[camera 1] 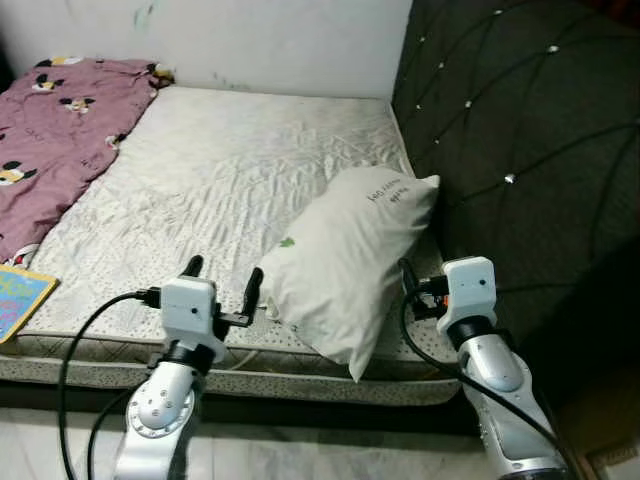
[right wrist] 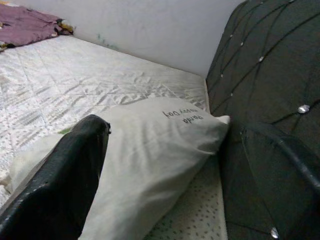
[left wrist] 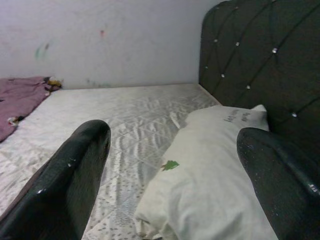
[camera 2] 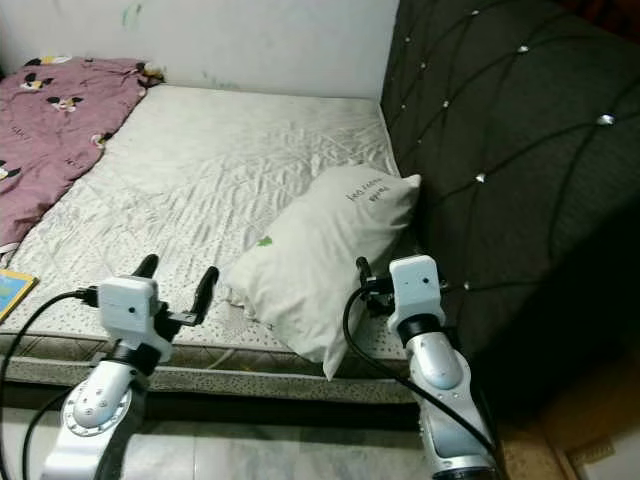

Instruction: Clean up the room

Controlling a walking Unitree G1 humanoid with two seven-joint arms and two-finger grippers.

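White and creased, the pillow (camera 1: 350,262) lay on the bare mattress (camera 1: 230,170) at the near right corner of the bed, its far end tipped up against the dark headboard (camera 1: 520,150) and its near corner hanging over the mattress edge. It was plump and roughly oblong, with a line of small dark lettering near the top and a tiny green mark lower down. The mattress cover looked quilted and wrinkled, with a fine speckled pattern along the near edge. The headboard was padded in dark fabric, stitched into diamonds with shiny studs at the crossings. A mauve blanket (camera 1: 55,130) printed with cartoon mice lay bunched along the far left side of the bed, and a colourful flat book (camera 1: 18,298) rested at the near left edge. A plain pale wall (camera 1: 230,40) stood behind the bed.

Both silver arms reached forward from below, each wrist boxed in white with black cables looping back. The left hand (camera 1: 222,280) sat just beside the pillow's near left corner, over the mattress edge, its two black fingers spread wide and holding nothing. The right hand (right wrist: 175,165) sat at the pillow's right side, between pillow and headboard, also spread wide; in the right wrist view one finger lay over the pillow and the other toward the headboard, gripping nothing.
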